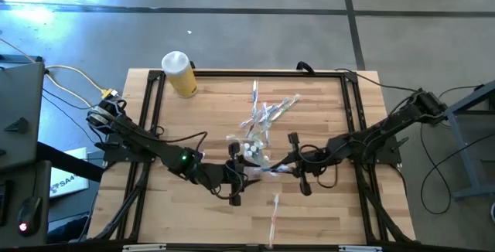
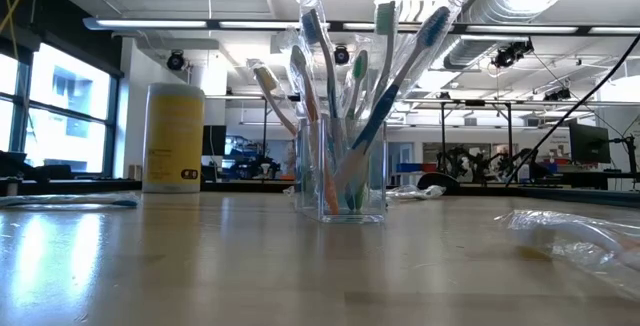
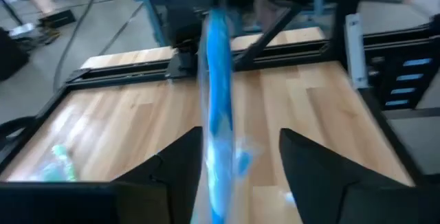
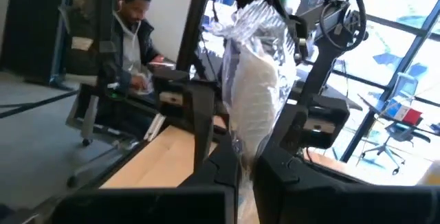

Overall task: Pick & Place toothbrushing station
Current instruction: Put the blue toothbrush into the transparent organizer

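Leftmost on the worktop (image 1: 325, 206) stands a yellow bottle (image 1: 179, 73), not part of the set. Left gripper (image 1: 234, 176) sits near centre; its fingers (image 3: 172, 176) are spread apart, with a wrapped blue-handled toothbrush (image 3: 218, 107) standing loose between them, not clamped. Clear cup (image 2: 352, 171) stands upright mid-worktop, already bristling with wrapped brushes. Further brushes (image 1: 267, 113) lie scattered just behind it, and one more (image 1: 274, 215) lies near the front edge. Right gripper (image 1: 300, 168) is just beside the cup, its fingers (image 4: 220, 172) closed on a crinkled clear wrapper with a white item inside (image 4: 256, 100).

Handling judgement: brushes look light, thin and stiff, in slick film; best pinched mid-handle. Cup looks light and tippy, so insert gently.
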Controlling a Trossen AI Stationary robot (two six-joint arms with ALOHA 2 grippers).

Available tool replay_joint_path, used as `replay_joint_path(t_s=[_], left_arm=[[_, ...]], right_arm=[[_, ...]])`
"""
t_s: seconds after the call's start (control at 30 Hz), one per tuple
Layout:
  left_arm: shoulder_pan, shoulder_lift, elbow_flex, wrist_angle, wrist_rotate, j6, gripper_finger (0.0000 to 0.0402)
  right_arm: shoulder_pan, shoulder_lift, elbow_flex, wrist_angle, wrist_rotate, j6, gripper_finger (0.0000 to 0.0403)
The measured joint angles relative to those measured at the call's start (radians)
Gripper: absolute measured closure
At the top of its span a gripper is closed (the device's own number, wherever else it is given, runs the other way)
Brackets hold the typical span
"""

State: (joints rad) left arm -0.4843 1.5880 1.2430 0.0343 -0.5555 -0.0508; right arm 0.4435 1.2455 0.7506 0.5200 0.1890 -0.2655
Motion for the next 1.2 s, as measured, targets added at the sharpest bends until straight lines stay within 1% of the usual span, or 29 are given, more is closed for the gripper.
replay_joint_path(t_s=[0.13,0.23,0.27,0.43,0.5,0.57,0.7,0.8,0.87,1.0,1.1,1.2], left_arm=[[-0.001,-0.023,0.000,-0.017,0.000,-0.087,0.0191],[0.000,-0.051,0.000,-0.073,-0.004,-0.093,0.0187],[0.000,-0.060,0.000,-0.094,-0.005,-0.101,0.0187],[0.000,-0.076,0.000,-0.183,-0.023,-0.154,0.0186],[0.000,-0.076,0.000,-0.217,-0.031,-0.171,0.0186],[0.000,-0.076,0.000,-0.242,-0.036,-0.196,0.0186],[0.000,-0.076,0.000,-0.289,-0.038,-0.247,0.0186],[0.000,-0.076,0.000,-0.290,-0.041,-0.262,0.0186],[0.000,-0.076,0.000,-0.295,-0.041,-0.269,0.0186],[0.000,-0.076,0.000,-0.300,-0.041,-0.269,0.0186],[0.000,-0.076,0.000,-0.300,-0.041,-0.269,0.0186],[0.000,-0.076,0.000,-0.304,-0.040,-0.269,0.0186]], right_arm=[[0.040,-0.086,0.000,-0.173,0.015,0.076,0.0393],[0.054,-0.121,0.000,-0.288,0.038,0.153,0.0393],[0.061,-0.126,0.000,-0.320,0.065,0.171,0.0393],[0.120,-0.161,0.000,-0.499,0.291,0.238,0.0393],[0.137,-0.183,0.000,-0.550,0.325,0.271,0.0393],[0.149,-0.190,0.000,-0.560,0.335,0.280,0.0393],[0.150,-0.185,0.000,-0.560,0.332,0.273,0.0393],[0.112,-0.140,0.002,-0.551,0.323,0.290,0.0393],[0.082,-0.094,0.000,-0.533,0.280,0.296,0.0393],[0.026,-0.002,0.001,-0.428,0.162,0.281,0.0393],[-0.005,0.048,0.001,-0.374,0.120,0.247,0.0393],[-0.030,0.063,0.000,-0.323,0.092,0.227,0.0393]])
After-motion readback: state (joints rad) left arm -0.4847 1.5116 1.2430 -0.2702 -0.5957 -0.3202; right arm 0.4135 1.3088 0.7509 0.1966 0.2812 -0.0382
